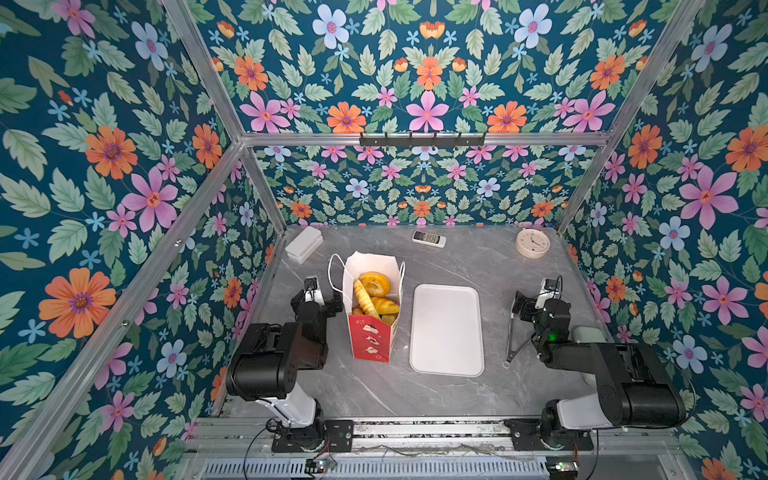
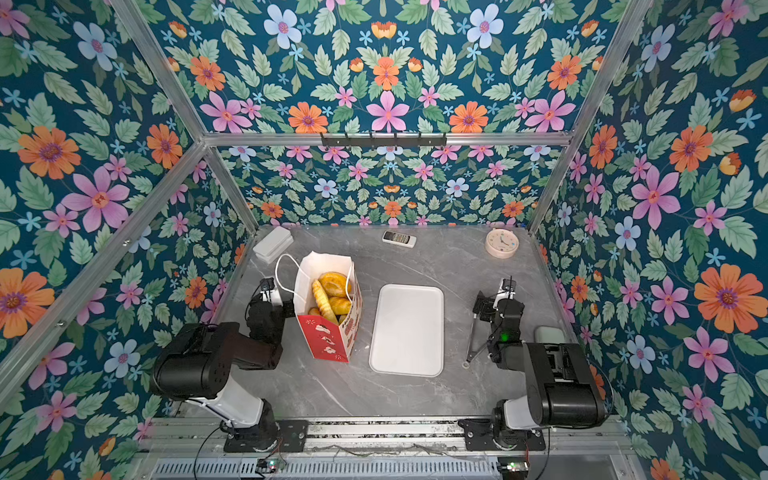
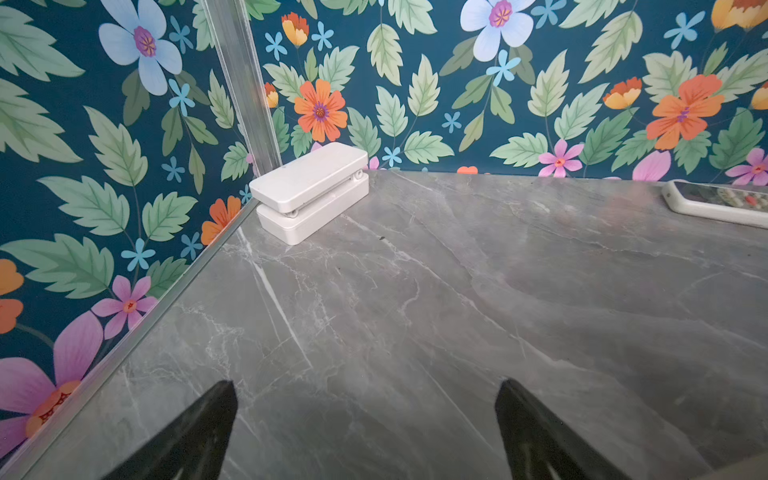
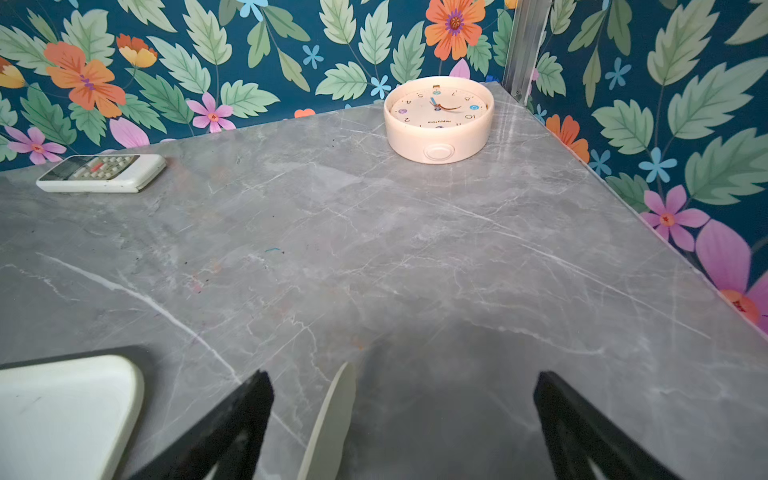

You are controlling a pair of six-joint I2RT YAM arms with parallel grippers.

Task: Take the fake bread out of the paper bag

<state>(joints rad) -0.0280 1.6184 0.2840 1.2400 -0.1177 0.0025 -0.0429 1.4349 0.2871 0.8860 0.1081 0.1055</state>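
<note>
The paper bag [image 1: 371, 337] [image 2: 325, 338] stands upright and open at the table's centre-left, white with a red printed front and thin white cord handles. Inside it lies the fake bread [image 1: 376, 296] [image 2: 332, 296]: glossy golden pieces, among them a ring bagel and a long ridged loaf. My left gripper [image 1: 316, 305] [image 3: 368, 386] sits low just left of the bag, open, with only bare table between its fingers. My right gripper [image 1: 538, 309] [image 4: 404, 376] is far right of the bag, open. A thin pale strip [image 4: 332, 415] shows between its fingers, touching neither.
A flat white tray [image 1: 446, 330] [image 2: 407, 330] [image 4: 62, 411] lies right of the bag. Along the back are a white hinged box [image 1: 304, 244] [image 3: 311, 191], a remote [image 1: 429, 239] [image 4: 102, 172] and a round clock [image 1: 532, 243] [image 4: 438, 120]. Floral walls enclose three sides.
</note>
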